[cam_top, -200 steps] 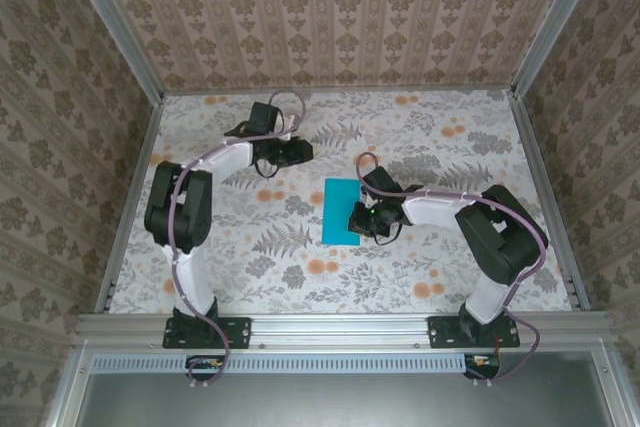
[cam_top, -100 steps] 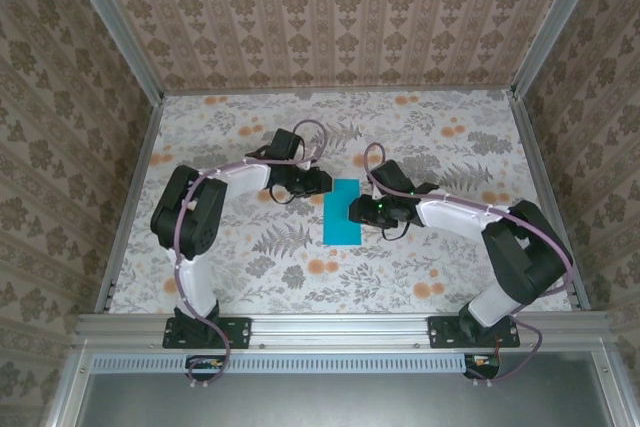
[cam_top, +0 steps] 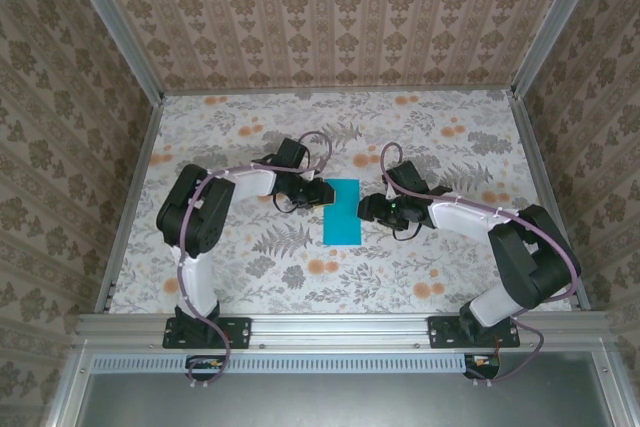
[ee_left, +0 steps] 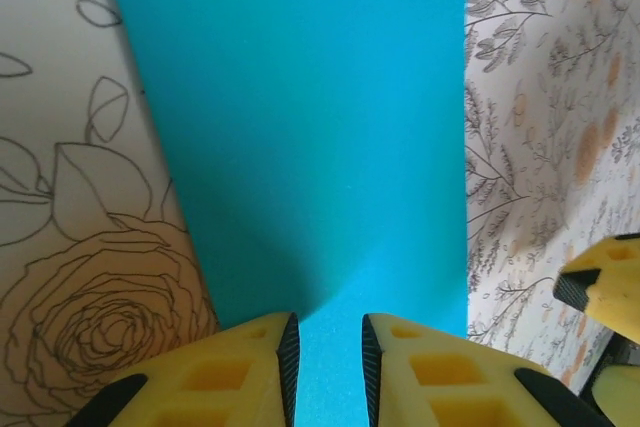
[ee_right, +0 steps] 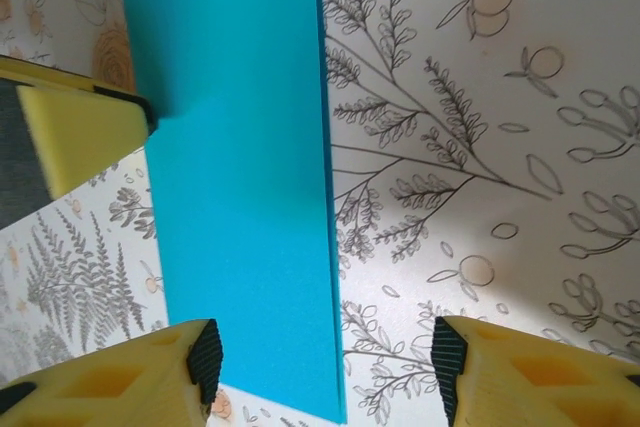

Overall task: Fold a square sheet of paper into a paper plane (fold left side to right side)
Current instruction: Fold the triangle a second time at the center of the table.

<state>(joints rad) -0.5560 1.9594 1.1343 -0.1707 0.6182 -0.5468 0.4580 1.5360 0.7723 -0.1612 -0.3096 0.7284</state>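
- Top external: the sheet is lying flat near the middle of the table as a turquoise rectangle, its long edges running from the near side toward the far side.
- Top external: the left gripper is sitting at the sheet's left edge, close to the far-left corner of the sheet.
- Top external: the right gripper is sitting just beside the sheet's right edge, about halfway along it.
- Left wrist: the left gripper is standing with only a narrow gap between its yellow fingers, and the sheet is showing flat beneath that gap and stretching away from it.
- Left wrist: a yellow finger of the right gripper is showing past the sheet's opposite edge, over the patterned table.
- Right wrist: the right gripper is standing wide open, its fingers straddling the near edge of the sheet, one over the paper and one over the bare table.
- Right wrist: a finger of the left gripper is meeting the sheet's other long edge.
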